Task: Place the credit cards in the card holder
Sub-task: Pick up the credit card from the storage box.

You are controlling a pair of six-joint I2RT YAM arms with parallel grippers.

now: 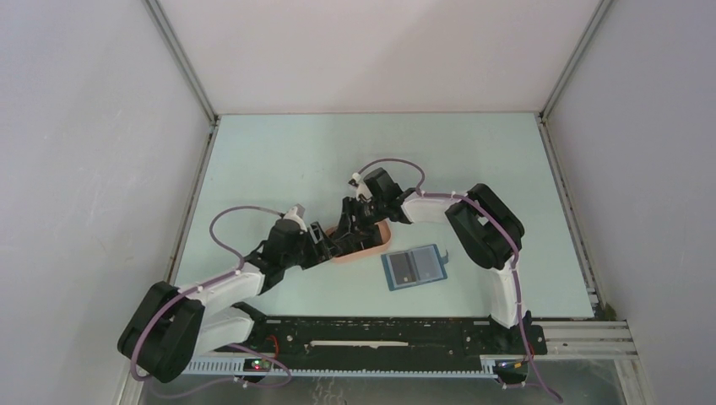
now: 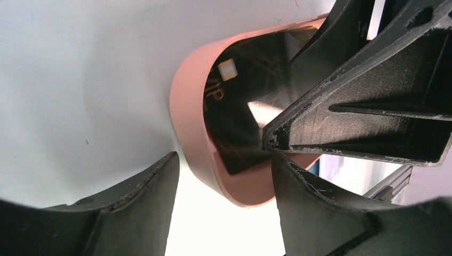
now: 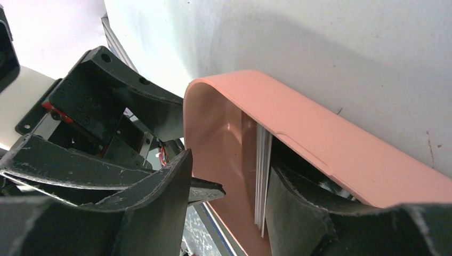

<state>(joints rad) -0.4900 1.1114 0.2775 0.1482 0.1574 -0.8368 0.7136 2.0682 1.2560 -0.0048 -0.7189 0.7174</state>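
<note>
While cards [image 3: 262,176] stand in tray [image 3: 320,138] between right gripper's [image 3: 232,176] half-open jaws, holder [image 1: 414,268] already has one card; left gripper [image 2: 224,170] open, empty.

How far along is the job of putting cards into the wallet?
Done: only that the wallet lies open, with one card seen in it. In hand: the right gripper is open around the cards, which are on edge in the tray; the left gripper is open at the tray's end. Left: every other card.

Pink oval tray [image 1: 377,245] on pale green table [image 1: 295,152], white enclosure walls [image 1: 84,126], metal frame rails [image 1: 181,59] in corners.
</note>
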